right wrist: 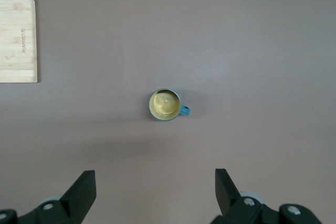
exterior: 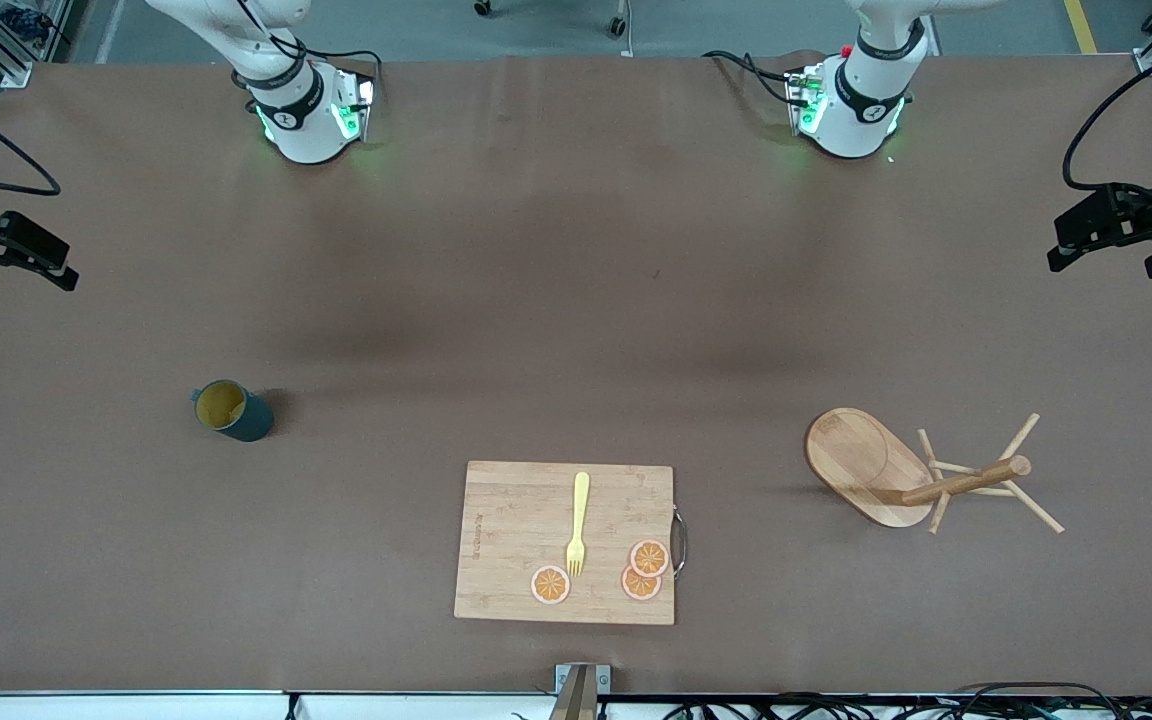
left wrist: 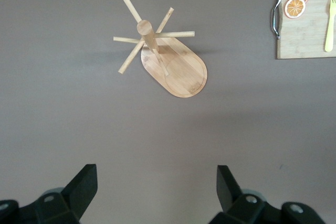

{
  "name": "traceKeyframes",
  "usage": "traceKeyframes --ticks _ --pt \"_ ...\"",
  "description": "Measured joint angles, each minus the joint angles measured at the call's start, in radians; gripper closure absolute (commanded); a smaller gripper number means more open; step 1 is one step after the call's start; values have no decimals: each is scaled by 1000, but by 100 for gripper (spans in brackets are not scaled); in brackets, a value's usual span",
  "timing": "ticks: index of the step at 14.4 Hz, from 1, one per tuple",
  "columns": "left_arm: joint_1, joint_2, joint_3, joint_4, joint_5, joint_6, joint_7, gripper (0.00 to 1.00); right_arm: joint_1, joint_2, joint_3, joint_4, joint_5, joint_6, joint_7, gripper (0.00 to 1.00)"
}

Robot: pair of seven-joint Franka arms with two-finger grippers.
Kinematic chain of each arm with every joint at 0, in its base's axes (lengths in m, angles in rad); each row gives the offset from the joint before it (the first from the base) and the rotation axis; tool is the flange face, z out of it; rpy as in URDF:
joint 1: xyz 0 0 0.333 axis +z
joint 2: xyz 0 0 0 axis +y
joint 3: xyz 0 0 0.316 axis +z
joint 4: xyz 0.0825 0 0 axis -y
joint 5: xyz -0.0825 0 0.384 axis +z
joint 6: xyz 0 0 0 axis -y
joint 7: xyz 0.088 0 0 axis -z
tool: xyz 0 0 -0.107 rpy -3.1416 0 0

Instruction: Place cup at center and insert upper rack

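Note:
The cup [exterior: 233, 410] [right wrist: 166, 104], dark teal with a yellow inside, stands upright on the brown table toward the right arm's end. The upper rack [exterior: 921, 470] [left wrist: 160, 51], a light wooden mug tree with an oval base, a round post and thin pegs, stands toward the left arm's end. My right gripper [exterior: 24, 275] [right wrist: 155, 182] hangs open and empty high above the table edge, apart from the cup. At the other end of the table my left gripper [exterior: 1106, 262] [left wrist: 157, 182] is up in the air, open and empty, well clear of the rack.
A bamboo cutting board [exterior: 506, 540] with a metal handle lies at the table's middle, nearer to the front camera than the cup and rack. On it lie a yellow fork [exterior: 577, 522] and three orange slices [exterior: 642, 570]. Bare brown table surrounds everything.

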Motion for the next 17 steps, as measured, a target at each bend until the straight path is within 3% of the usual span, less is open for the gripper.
traceKeyframes --ticks 11,12,15,17 --pt "0 -1 0 0 0 0 0 0 16 0 0 0 0 0 0 0" --pt "0 -1 0 0 0 0 0 0 31 0 -15 0 0 0 0 0" --pt "0 -1 0 0 0 0 0 0 140 0 -133 0 -1 0 0 0" --pt "0 -1 0 0 0 0 0 0 171 1 -172 0 -1 1 -1 0"
